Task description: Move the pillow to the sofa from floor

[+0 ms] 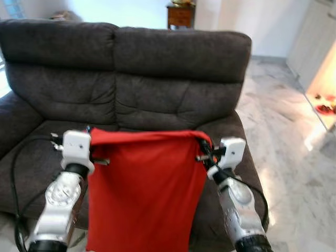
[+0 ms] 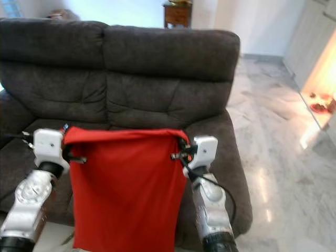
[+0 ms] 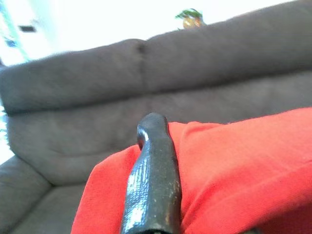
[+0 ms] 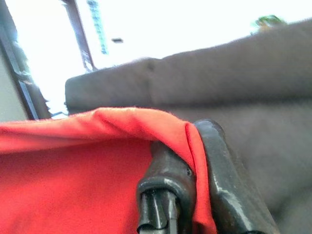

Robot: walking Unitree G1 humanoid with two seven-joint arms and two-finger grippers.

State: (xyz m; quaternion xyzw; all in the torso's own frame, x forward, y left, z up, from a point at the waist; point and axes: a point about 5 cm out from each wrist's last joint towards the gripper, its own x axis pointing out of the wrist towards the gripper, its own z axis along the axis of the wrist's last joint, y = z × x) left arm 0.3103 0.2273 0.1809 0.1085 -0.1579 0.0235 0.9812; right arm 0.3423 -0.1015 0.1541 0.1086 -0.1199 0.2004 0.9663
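Note:
A red pillow [image 1: 142, 189] hangs upright between my two arms, in front of the dark grey sofa [image 1: 131, 68]. Its top edge is level with the back of the seat [image 1: 42, 142]. My left gripper [image 1: 94, 151] is shut on the pillow's upper left corner; in the left wrist view one black finger [image 3: 153, 180] presses over the red fabric [image 3: 234, 165]. My right gripper [image 1: 206, 150] is shut on the upper right corner, where the cloth [image 4: 73, 165] folds between its two black fingers [image 4: 224, 170]. The pillow's lower edge is out of view.
The sofa has two seat cushions and a padded arm on each side. A wooden cabinet [image 1: 181, 14] stands behind it. Glossy marble floor [image 1: 294, 136] runs along the right, with a bright low shelf [image 1: 325, 107] at its edge. A black cable [image 1: 16, 173] loops by my left arm.

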